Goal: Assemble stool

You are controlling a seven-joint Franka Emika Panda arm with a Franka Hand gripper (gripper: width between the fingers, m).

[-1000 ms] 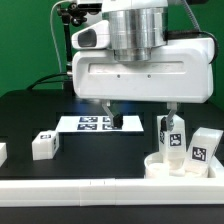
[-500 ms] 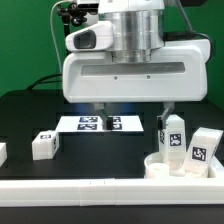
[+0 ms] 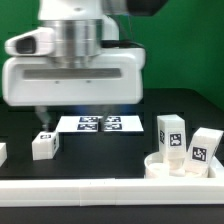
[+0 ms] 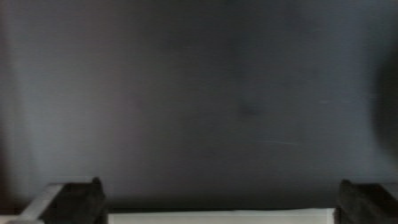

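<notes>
Plainly, in the exterior view the hazard is alignment. One finger of the white two-finger gripper (image 3: 72,112) hangs almost in line with the small white rectangular leg block with a black-and-white tag (image 3: 43,145), which sits at about eight o'clock. A straight descent from here would, I judge, land that finger on the block's top rather than straddle it. That could tip the block or shove it toward the long white border rail (image 3: 100,188) at six o'clock. The block also sits turned at an angle, so jaws not squared to its flat faces could pinch its corners and let it twist free.

The arm points straight down, and its broad white housing fills nine to twelve o'clock. The claw is spread wide and carries nothing. The thick round white plastic seat disc (image 3: 158,168) lies at four o'clock, well apart from the gripper. Two more tagged white leg blocks (image 3: 172,135) stand at it; whether on it or behind it I cannot tell. The flat white marker board (image 3: 98,123) lies near the centre.

Next, in the wrist view the two dark fingertips (image 4: 71,200) stand far apart. Between them is only the blurred dark table (image 4: 196,90) and a pale strip (image 4: 231,217) too smeared to name. No block sits between the fingers, so closing now would likely catch nothing.
</notes>
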